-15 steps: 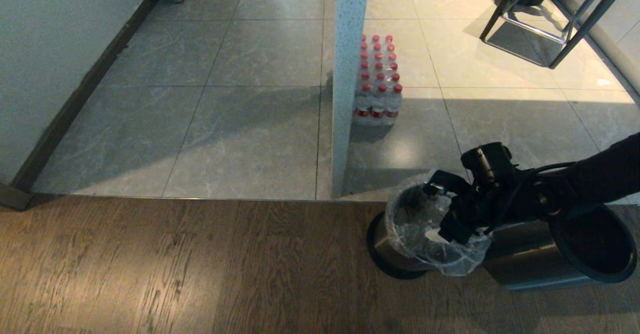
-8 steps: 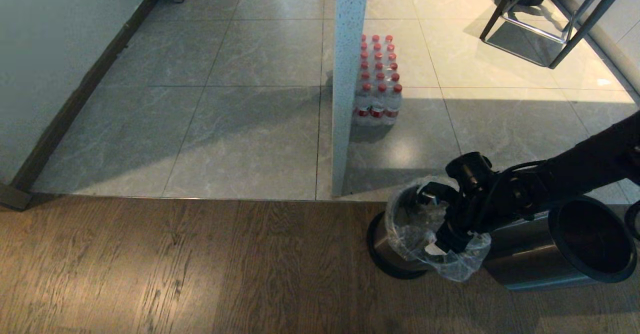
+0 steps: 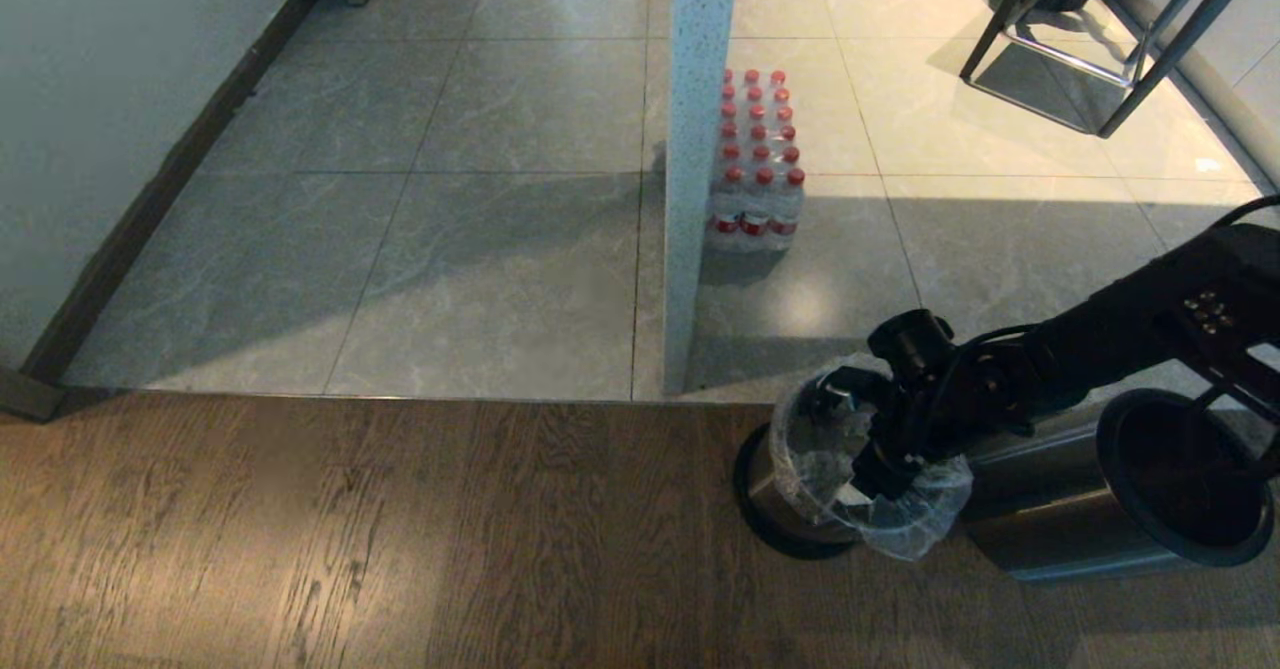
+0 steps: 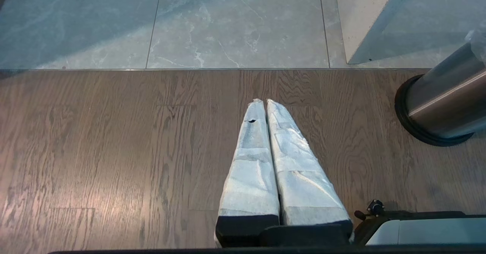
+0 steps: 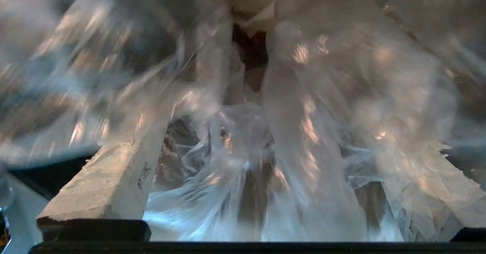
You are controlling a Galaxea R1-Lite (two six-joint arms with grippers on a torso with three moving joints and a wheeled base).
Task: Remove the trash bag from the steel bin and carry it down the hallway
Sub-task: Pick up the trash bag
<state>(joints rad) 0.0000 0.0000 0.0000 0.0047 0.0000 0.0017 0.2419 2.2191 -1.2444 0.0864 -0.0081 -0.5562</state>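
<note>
Right gripper [image 3: 850, 439] reaches into the bin [image 3: 790, 509], fingers [image 5: 110, 178] spread wide amid the bag [image 3: 925, 524], seemingly gripping nothing.

The right arm reached forward and down, its right pincer [image 3: 850, 444] spread wide. The left pincer [image 4: 264, 104] pointed forward and slightly downward with its fingers [image 4: 252, 163] pressed together.
</note>
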